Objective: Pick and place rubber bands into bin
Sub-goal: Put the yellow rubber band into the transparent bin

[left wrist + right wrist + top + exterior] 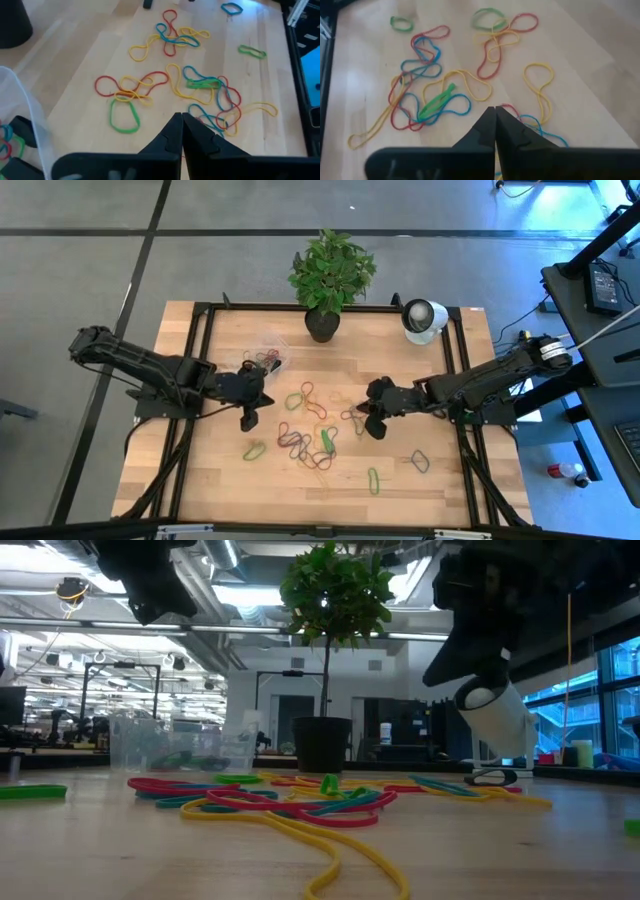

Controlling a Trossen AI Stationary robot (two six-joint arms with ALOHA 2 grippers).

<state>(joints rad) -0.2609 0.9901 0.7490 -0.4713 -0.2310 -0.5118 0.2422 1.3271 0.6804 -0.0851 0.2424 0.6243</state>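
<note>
Many rubber bands [310, 435] in red, yellow, green and blue lie loose and tangled on the middle of the wooden table, also seen in the low view [300, 802]. The clear bin [268, 360] stands toward the far left with a few bands inside; its wall shows in the left wrist view [22, 107]. My left gripper [249, 422] is shut, hovering just near of the bin and left of the pile [200, 85]. My right gripper [374, 429] is shut and hovers over the pile's right edge [435, 100]. In the low view both grippers hang well above the tabletop.
A black plant pot [322, 325] with a leafy plant and a white round camera-like object [422, 318] stand at the far edge. Single bands lie apart: a green one [373, 478], a dark one [420, 462] and another green one [254, 450]. Bare wood lies along the near edge.
</note>
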